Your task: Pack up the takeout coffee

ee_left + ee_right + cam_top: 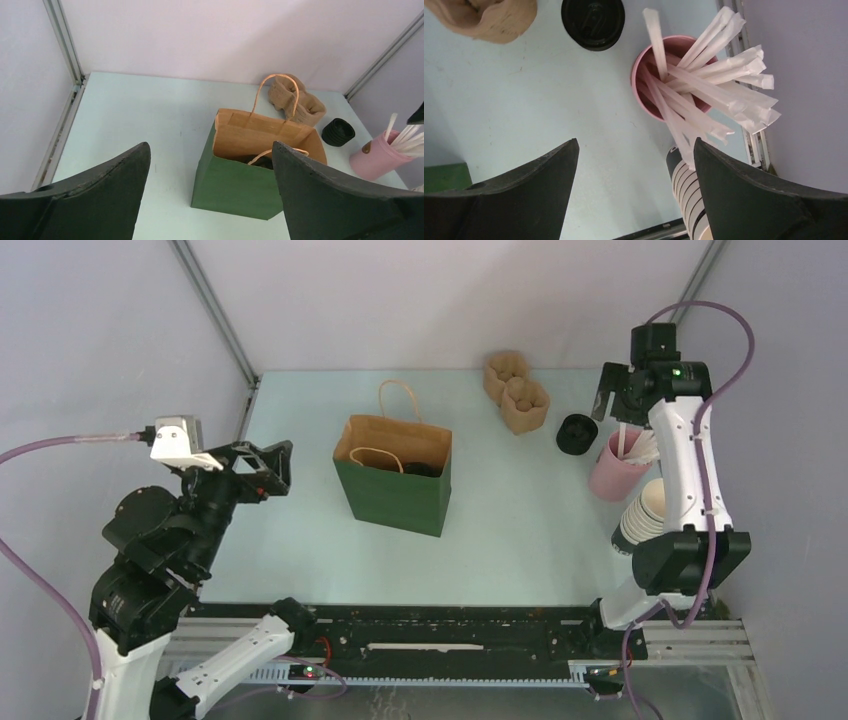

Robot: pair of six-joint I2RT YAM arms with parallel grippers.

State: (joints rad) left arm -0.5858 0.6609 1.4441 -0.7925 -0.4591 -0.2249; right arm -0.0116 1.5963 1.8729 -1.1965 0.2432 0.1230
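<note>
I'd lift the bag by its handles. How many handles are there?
2. One handle stands upright on the green paper bag's far rim; the other handle droops into its opening.

A: Middle of the counter [520,530]?
B: Paper bag [395,490], upright.
A: Right of it?
B: Cup carriers [517,390] at the back wall; in front of those, stack of lids [576,433]; right of the lids, straw cup [612,472]; before that, nested cups [640,518], near the right edge.

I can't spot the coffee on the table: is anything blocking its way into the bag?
Nothing visible does. A dark shape, likely the lidded coffee, sits inside the green bag, under the handle drooping over the opening. The left gripper and right gripper are open, away from it.
</note>
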